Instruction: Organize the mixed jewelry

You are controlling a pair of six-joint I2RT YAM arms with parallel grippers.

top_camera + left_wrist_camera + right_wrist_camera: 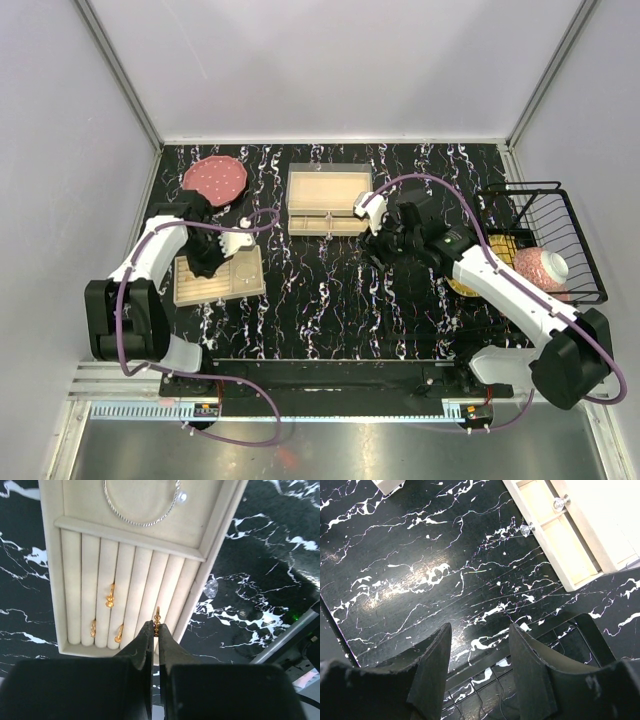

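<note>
My left gripper [156, 626] is shut on a small orange-gold ring [157, 616], pinched at the fingertips above the ribbed slots of the beige tray [215, 540]. Three more gold rings [110, 596] sit tucked in those slots. A thin silvery bangle [142, 511] with a pale bead lies in the tray's flat upper compartment. From the top view the left gripper [214, 262] hovers over the tray [250, 285]. My right gripper [480, 630] stands open and holds nothing, well above the black tabletop; in the top view the right gripper [384, 244] is near the table's middle.
A wooden drawer box [328, 197] with crystal knobs [560, 502] stands at the back centre. A pink plate [215, 180] lies back left. A black wire basket [545, 240] holding a pink-white object stands at the right. A small clear bead [211, 586] lies beside the tray.
</note>
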